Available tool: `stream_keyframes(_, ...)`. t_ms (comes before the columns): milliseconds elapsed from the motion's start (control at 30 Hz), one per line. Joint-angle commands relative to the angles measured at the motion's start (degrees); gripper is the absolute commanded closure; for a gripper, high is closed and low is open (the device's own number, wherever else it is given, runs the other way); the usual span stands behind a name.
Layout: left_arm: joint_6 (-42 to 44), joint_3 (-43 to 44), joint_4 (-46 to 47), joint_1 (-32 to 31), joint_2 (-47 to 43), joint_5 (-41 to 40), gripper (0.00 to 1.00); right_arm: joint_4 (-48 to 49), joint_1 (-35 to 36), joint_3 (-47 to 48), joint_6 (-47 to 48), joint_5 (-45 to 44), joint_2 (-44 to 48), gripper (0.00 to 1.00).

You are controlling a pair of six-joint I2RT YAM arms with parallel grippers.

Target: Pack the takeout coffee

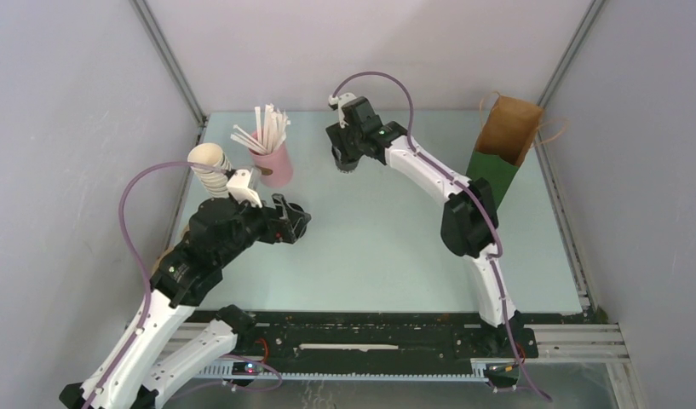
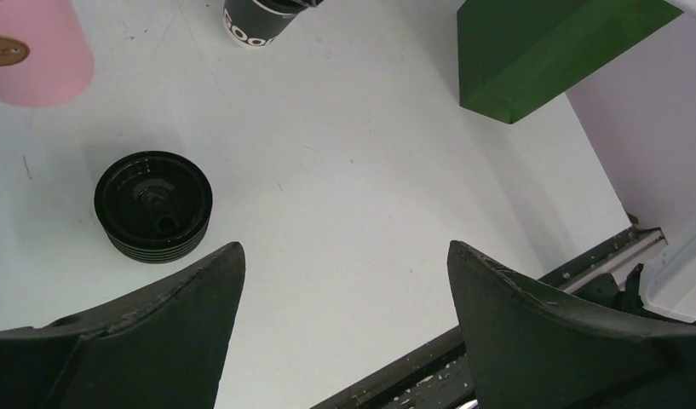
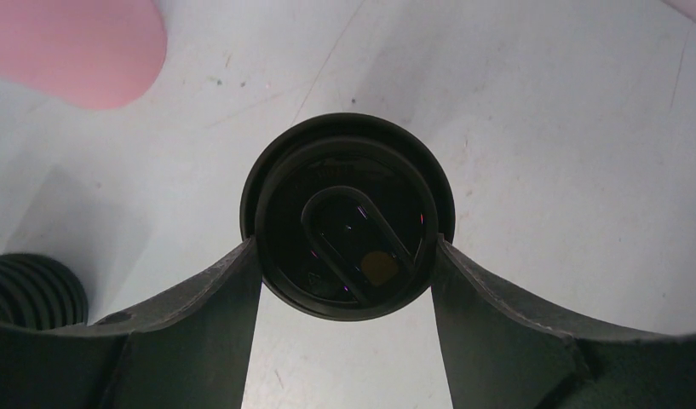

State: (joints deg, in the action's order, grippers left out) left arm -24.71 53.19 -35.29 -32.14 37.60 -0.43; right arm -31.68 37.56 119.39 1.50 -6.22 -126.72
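Note:
The takeout coffee, a dark paper cup with a round black lid, stands at the back middle of the table. My right gripper is over it from above, and its two fingers touch the lid's rim on both sides. In the top view the cup is mostly hidden under the right gripper. The left wrist view shows the cup's lower part. The paper bag, brown above and green below, stands open at the back right. My left gripper is open and empty over the table's left side.
A squat stack of black lids lies just beyond my left gripper. A pink cup of white stirrers and a stack of lidless cups stand at the back left. The bag's green base shows in the left wrist view.

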Motion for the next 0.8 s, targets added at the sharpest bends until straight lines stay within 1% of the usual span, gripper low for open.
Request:
stream_keyframes(0,2.03,-1.24,0.61,-0.20,0.91,-1.31,0.07,-5.01,-0.10,10.65,2.17,0.23,-4.63,0.38)
stream_keyframes(100,1.95,-1.26,1.09,-0.20,1.68,-0.65,0.07,-5.67,-0.03,14.35,2.73,0.65,-7.91,0.38)
stream_keyframes(267,1.87,-1.58,1.70,-0.12,2.19,-0.38,0.07,-3.94,-0.35,17.65,3.37,2.13,-10.72,0.37)
stream_keyframes(400,1.70,-1.93,1.68,-0.12,2.16,-0.34,0.07,-5.05,-0.58,21.80,3.14,3.52,-13.47,0.38)
stream_keyframes(767,0.45,-2.06,2.14,-0.04,1.56,-0.67,0.07,-5.23,0.43,21.93,4.52,2.23,-15.42,0.33)
